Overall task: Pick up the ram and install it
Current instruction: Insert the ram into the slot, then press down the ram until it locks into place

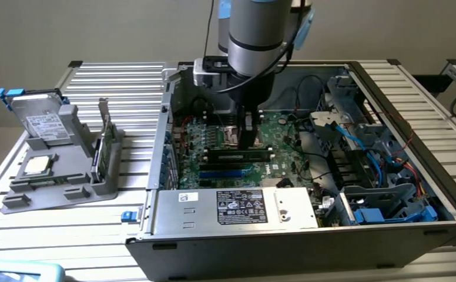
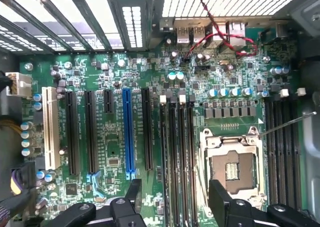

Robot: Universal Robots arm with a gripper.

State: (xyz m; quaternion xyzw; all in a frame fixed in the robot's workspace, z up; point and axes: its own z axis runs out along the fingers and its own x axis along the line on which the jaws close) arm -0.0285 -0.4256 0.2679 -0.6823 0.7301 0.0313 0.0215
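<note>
A long dark ram stick (image 1: 240, 157) with a pale label stands on edge in a motherboard slot inside the open computer case (image 1: 157, 147). My gripper (image 1: 249, 138) hangs straight down just above it, apart from it. In the wrist view the gripper (image 2: 175, 197) is open. Its two black fingers (image 2: 132, 194) straddle the row of memory slots (image 2: 177, 147), and nothing is held between them. A second thin green stick (image 1: 101, 141) stands upright in the grey holder (image 1: 63, 188) outside the case, at the exterior view's left.
The grey holder also carries a square silver processor chip (image 1: 38, 165) and a boxy drive with blue tabs (image 1: 44, 120). Beside the memory slots lies the open processor socket (image 2: 230, 169). The power supply (image 1: 236, 207), blue cables (image 1: 354, 138) and drive cages (image 1: 385, 202) crowd the case.
</note>
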